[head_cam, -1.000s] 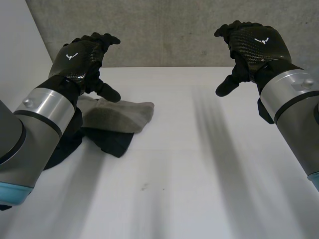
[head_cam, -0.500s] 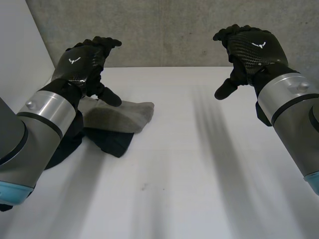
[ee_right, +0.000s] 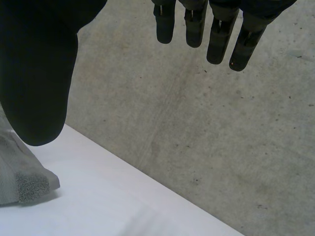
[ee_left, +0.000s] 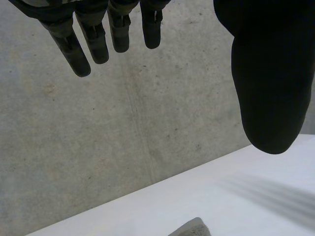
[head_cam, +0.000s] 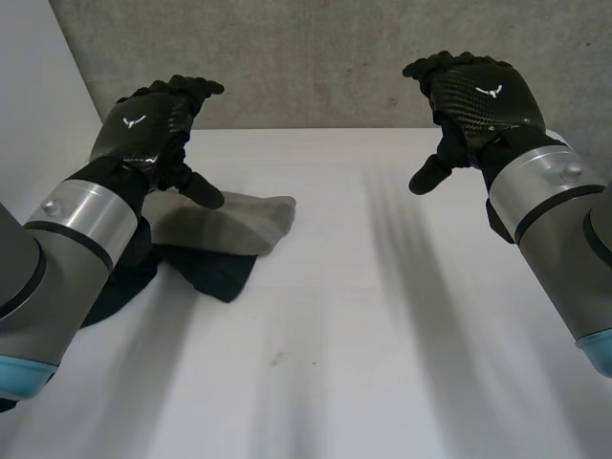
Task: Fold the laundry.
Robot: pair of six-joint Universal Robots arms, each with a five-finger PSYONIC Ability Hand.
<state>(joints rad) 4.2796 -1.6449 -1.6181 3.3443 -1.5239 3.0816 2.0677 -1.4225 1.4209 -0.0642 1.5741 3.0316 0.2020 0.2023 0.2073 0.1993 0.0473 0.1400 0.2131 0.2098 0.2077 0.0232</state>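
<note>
White table (head_cam: 382, 335), grey concrete wall (head_cam: 316, 57) behind it.

Laundry sits at the table's left side, beside the left forearm (head_cam: 81, 225). It is a light grey thick-knit cloth (head_cam: 229, 225), loosely folded, lying partly over a crumpled black cloth (head_cam: 212, 273).

Left hand (head_cam: 143, 124) hovers above the grey piece, with fingers straight, thumb spread wide and nothing held. Right hand (head_cam: 478, 96) is raised over bare table, well apart from the pile, likewise spread and empty.

Judgement: both cloths are soft, light and limp, and will sag and bunch if lifted mid-panel. Best hold is a pinch on the grey piece's free corner toward table centre, with the other hand on the adjoining edge.
</note>
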